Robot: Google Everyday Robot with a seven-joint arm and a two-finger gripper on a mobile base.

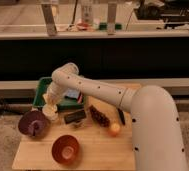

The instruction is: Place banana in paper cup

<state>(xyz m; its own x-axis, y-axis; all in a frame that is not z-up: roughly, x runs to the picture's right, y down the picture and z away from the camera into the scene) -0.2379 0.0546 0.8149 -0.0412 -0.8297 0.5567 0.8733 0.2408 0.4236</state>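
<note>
Banana (48, 97) is not clearly seen in the camera view; the gripper (50, 102) is directly above the paper cup (51, 113) near the table's (95, 155) left edge, beside the purple bowl (33, 124). The jaws are opening. The carry is judged done; release appears to be under way. No writing can be read.

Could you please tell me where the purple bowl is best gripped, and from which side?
Probably the rim on the side away from the paper cup, from above: the purple bowl stands upright and open, so its wall offers a pinch. The hand hangs over the cup, crowding that side.
</note>
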